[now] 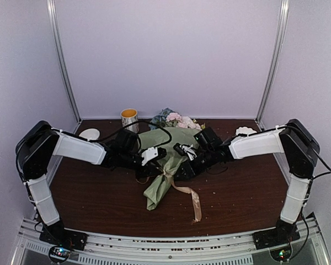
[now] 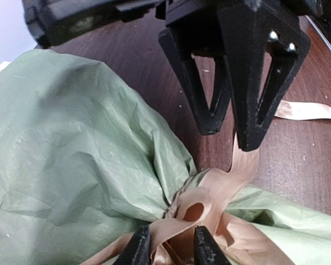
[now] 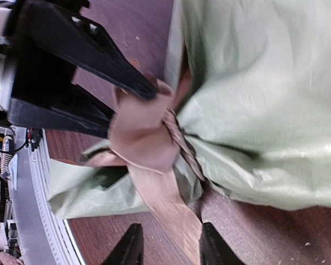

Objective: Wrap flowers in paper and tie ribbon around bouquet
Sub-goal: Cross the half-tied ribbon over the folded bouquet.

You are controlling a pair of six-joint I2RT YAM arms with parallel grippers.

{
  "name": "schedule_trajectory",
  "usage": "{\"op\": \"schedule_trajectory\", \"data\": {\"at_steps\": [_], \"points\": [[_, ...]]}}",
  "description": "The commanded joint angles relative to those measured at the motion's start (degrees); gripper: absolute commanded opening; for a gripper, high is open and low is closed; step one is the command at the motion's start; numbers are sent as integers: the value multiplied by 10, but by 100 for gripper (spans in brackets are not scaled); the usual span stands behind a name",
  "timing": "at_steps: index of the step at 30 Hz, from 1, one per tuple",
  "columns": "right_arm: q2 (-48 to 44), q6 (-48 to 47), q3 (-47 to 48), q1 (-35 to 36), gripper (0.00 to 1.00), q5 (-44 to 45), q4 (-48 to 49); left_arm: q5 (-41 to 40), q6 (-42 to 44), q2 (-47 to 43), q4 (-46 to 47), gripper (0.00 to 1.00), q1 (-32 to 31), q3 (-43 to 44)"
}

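The bouquet [image 1: 164, 160] lies mid-table as a cone of sage-green paper [image 2: 71, 149], with pink and white flowers [image 1: 179, 120] at its far end. A beige ribbon [image 1: 188, 196] is knotted round its narrow part, one tail trailing toward the near edge. My left gripper [image 2: 172, 249] is open, with a loop of the knot [image 2: 196, 208] lying loosely between its fingertips. My right gripper [image 3: 171, 251] is open too, and the ribbon tail [image 3: 168, 201] runs between its fingers without being pinched. Both grippers meet at the knot [image 3: 143, 138], facing each other.
A yellow-and-white cup [image 1: 129, 118] stands at the back, left of the blooms. Small white objects lie at the back left [image 1: 89, 133] and back right [image 1: 245, 131]. The dark wooden table [image 1: 99, 199] ends at a metal rail along the near edge.
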Motion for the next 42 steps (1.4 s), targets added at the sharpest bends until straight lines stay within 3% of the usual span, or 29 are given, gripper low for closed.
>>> {"op": "schedule_trajectory", "data": {"at_steps": [1,14,21,27,30,34,42], "points": [[-1,6,-25,20,40,24,51,15,11,6,-8,28,1,17],[40,8,-24,32,42,48,64,12,-19,7,12,23,0,17],[46,17,-27,31,20,65,79,10,-33,9,27,18,0,15],[36,20,-19,31,0,70,79,13,-44,9,30,7,0,14],[20,24,-22,32,0,60,81,13,-57,10,39,0,0,11],[-6,24,-25,40,0,51,77,-19,-94,11,81,0,0,-6],[-26,63,-35,66,0,46,138,16,-124,12,98,0,0,-15]]}}
